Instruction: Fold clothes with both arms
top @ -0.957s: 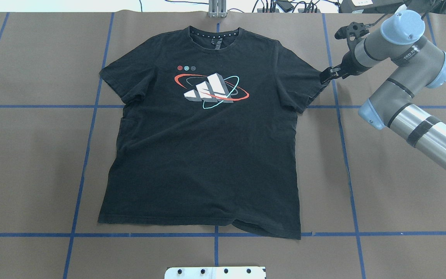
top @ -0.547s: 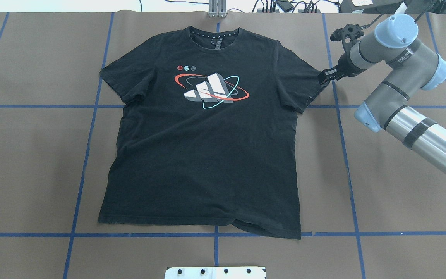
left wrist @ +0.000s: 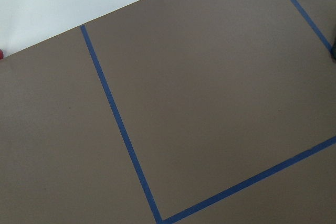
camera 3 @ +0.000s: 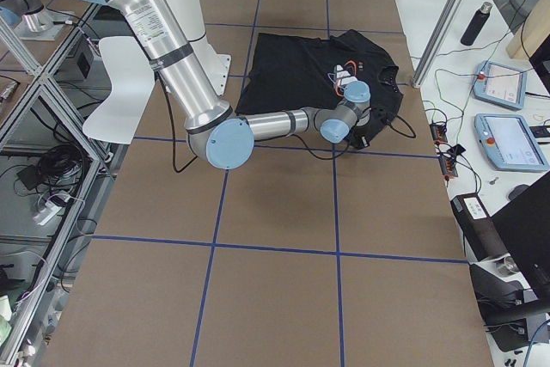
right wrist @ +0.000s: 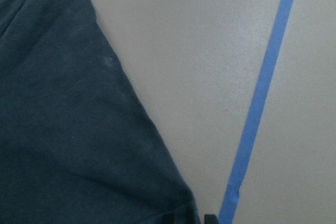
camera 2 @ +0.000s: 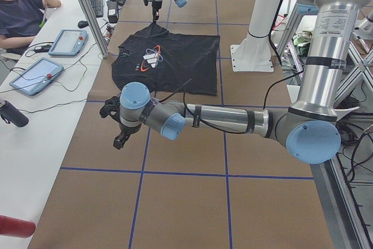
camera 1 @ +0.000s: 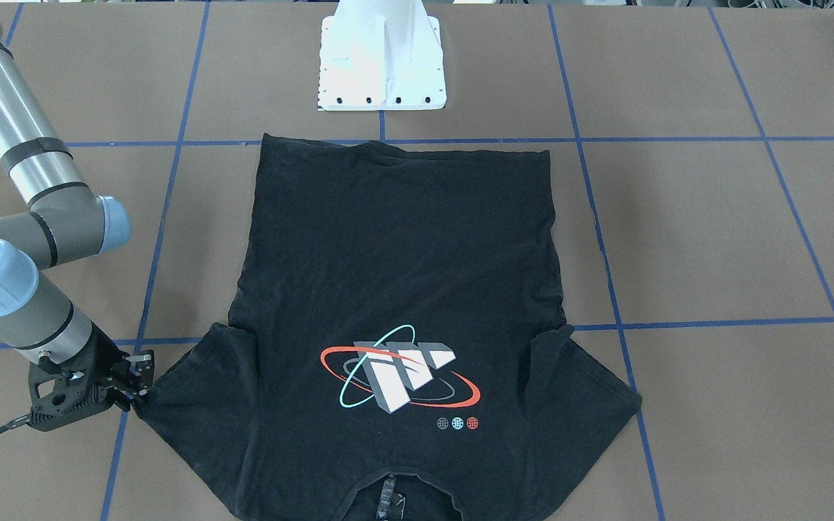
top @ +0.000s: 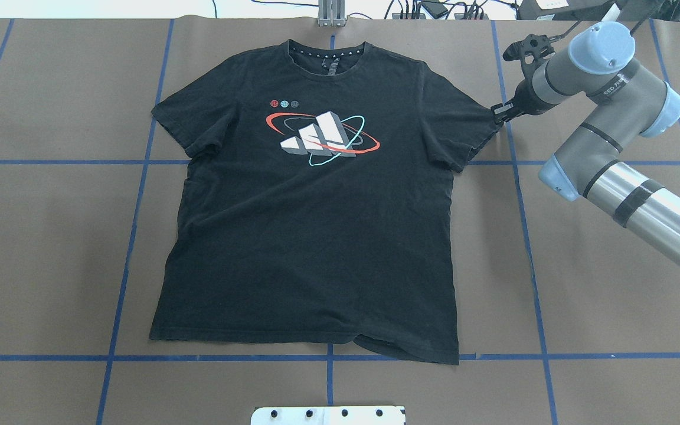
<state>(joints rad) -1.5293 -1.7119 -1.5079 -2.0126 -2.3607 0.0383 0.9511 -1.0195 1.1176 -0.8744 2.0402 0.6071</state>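
Observation:
The black T-shirt [top: 310,236] lies flat and face up on the brown table, collar at the far edge, white block graphic [top: 319,139] on the chest. My right gripper [top: 498,113] sits low at the tip of the shirt's right-hand sleeve [top: 473,127]. In the front-facing view the right gripper [camera 1: 140,378] meets that sleeve corner. The right wrist view shows the sleeve corner [right wrist: 178,198] at its bottom edge, where the gripper is still closing on the cloth. My left gripper [camera 2: 118,140] hovers over bare table far from the shirt; it is wide open.
The white pedestal base [camera 1: 382,65] stands at the near table edge behind the shirt's hem. Blue tape lines [top: 133,236] grid the brown surface. A person [camera 2: 23,10] sits at a side table with tablets [camera 2: 35,77] beyond the left end.
The right wrist has shifted slightly toward the shirt, and its fingers look narrower at the sleeve tip. The shirt has not moved.

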